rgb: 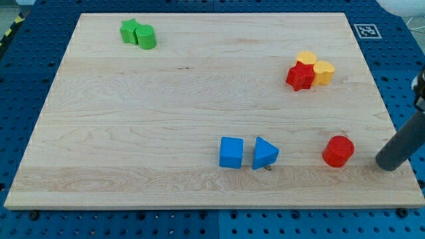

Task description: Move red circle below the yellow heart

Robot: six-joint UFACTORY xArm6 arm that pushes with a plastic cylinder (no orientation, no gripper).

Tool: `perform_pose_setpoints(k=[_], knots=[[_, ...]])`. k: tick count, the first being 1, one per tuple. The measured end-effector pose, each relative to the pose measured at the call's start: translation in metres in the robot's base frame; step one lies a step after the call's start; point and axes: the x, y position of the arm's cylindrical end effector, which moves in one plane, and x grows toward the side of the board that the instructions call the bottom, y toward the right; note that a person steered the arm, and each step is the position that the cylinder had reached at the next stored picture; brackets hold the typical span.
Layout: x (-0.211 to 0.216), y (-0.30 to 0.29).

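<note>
Near the table's bottom-right corner, the rod's tip [388, 164], carrying no gripper, is sitting just right of the red circle [338, 151], apart.

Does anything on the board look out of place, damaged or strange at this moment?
One small oddity: a tiny dark speck lies on the wooden board just below the blue triangle; what it is cannot be told. The blocks look whole. My tip stands right of the red circle.
</note>
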Motion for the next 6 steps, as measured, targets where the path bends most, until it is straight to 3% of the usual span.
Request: perform_pose_setpoints(k=[2,6], knots=[[0.029,-0.063],[-0.051,-0.036]])
